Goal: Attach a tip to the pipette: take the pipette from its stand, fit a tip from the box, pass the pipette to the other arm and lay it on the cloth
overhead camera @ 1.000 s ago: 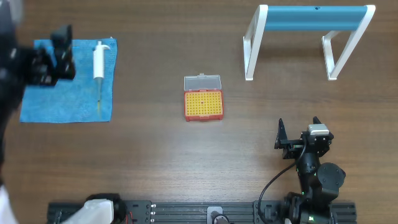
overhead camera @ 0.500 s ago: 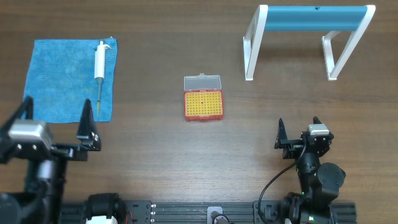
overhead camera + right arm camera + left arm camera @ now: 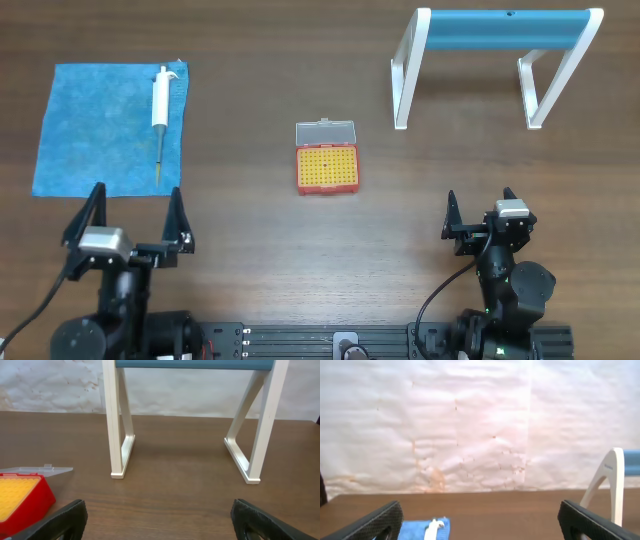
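Presently I find the pipette [image 3: 158, 100] lengthwise on the cloth [image 3: 95, 130], just ahead of the left end effector [image 3: 135, 200], wide open, empty.

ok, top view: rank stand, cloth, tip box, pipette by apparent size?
1. Stand and cloth: close; stand spans wider but stands nearer the camera, so unranked.
2. Tip box.
3. Pipette: longer than the box, far thinner.

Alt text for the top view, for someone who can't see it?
The pipette lies on the blue cloth, upper left. The left end effector and right end effector sit open near the bottom; tip box mid-table, stand upper right.
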